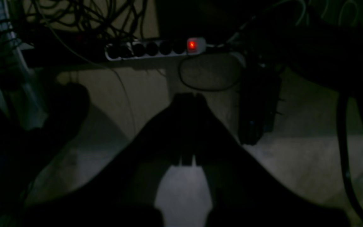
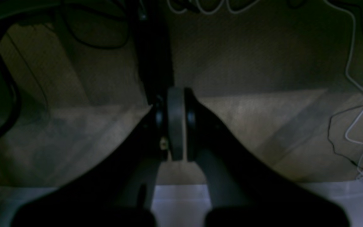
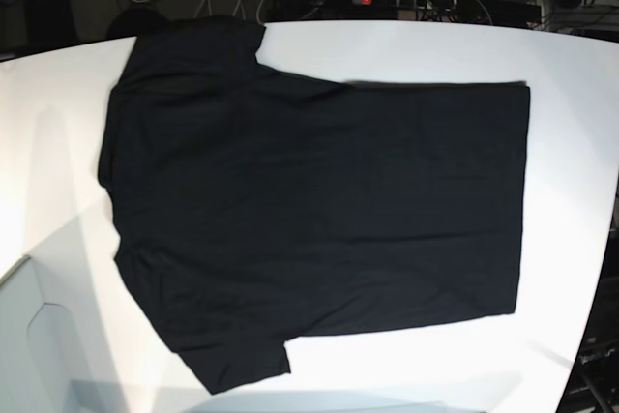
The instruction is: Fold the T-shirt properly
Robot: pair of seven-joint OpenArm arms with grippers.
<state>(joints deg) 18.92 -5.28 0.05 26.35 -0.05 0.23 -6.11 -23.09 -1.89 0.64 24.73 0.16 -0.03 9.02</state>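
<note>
base view: table [image 3: 571, 142] bright, near washed out, mild glare by its lower edge. under the table, both my wrist views run dim, soft, foreground blurred black.

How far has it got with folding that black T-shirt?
It looks like the very start. The black T-shirt is spread out on the white table, with both short sleeves sticking out and no fold visible in the body. Nothing is in hand: the left gripper and right gripper are shut, away from the cloth. All the folding seems left to do.
</note>
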